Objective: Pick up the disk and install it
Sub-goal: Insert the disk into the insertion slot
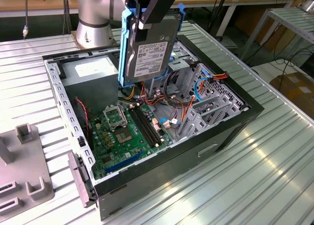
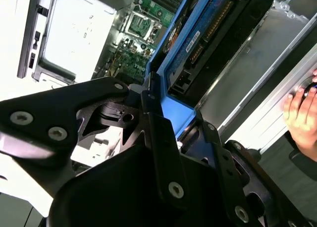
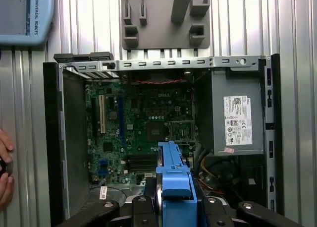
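The fingers clench the top of the flat black metal disk with white label and blue plastic frame, hanging upright over the open black computer case in the middle of the tabletop; I'd keep it square, clear of the orange cables.

tool clamped on disk | motherboard beyond disk | person's hand nearby
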You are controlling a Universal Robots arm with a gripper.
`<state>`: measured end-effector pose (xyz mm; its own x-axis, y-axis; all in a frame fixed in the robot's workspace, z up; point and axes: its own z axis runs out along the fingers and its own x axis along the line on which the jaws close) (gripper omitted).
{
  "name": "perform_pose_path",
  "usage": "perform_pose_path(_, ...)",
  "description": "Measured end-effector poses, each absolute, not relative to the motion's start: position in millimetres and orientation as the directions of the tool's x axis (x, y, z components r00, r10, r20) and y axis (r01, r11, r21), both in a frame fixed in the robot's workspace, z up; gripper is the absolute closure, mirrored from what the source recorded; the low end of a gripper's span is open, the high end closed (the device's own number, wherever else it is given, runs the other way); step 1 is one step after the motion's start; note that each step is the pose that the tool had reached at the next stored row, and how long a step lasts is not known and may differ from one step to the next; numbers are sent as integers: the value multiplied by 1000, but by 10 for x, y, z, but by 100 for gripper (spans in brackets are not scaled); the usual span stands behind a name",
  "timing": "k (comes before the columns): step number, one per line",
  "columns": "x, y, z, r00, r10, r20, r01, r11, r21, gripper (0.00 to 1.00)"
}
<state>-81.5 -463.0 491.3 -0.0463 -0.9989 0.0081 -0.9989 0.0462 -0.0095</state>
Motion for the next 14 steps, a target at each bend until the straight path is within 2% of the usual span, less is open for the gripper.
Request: perform_pose_path(14, -594, -4747, 4914, -46, -999, 8, -999, 46, -9, 63)
